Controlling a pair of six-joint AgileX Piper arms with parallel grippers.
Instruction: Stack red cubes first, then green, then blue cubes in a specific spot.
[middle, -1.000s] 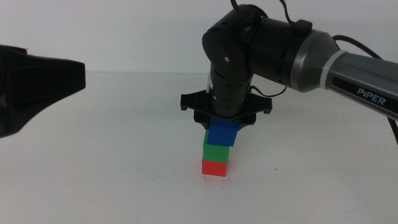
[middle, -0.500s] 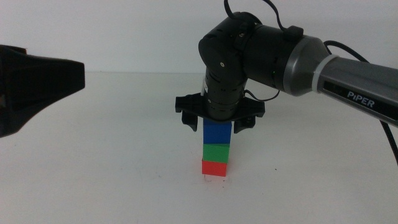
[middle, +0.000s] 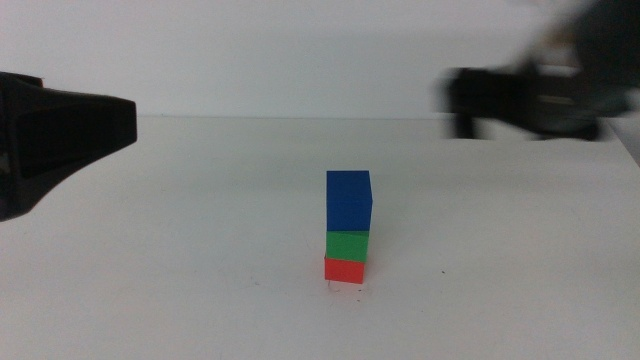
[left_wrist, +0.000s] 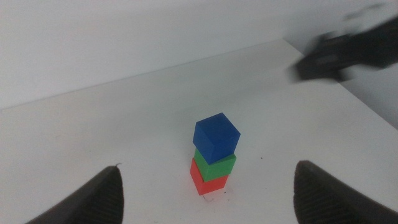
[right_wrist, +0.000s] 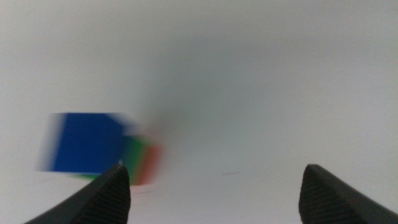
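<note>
No legible writing or brand mark appears in any view. Three matte, plain-faced cubes form one upright column on the white table: the red cube at the base, the green cube on it, the blue cube on top, turned slightly askew. Right gripper, motion-blurred, is high at the far right, well apart from the stack, jaws spread and empty. Left gripper, dark, waits at the left with jaws wide apart
</note>
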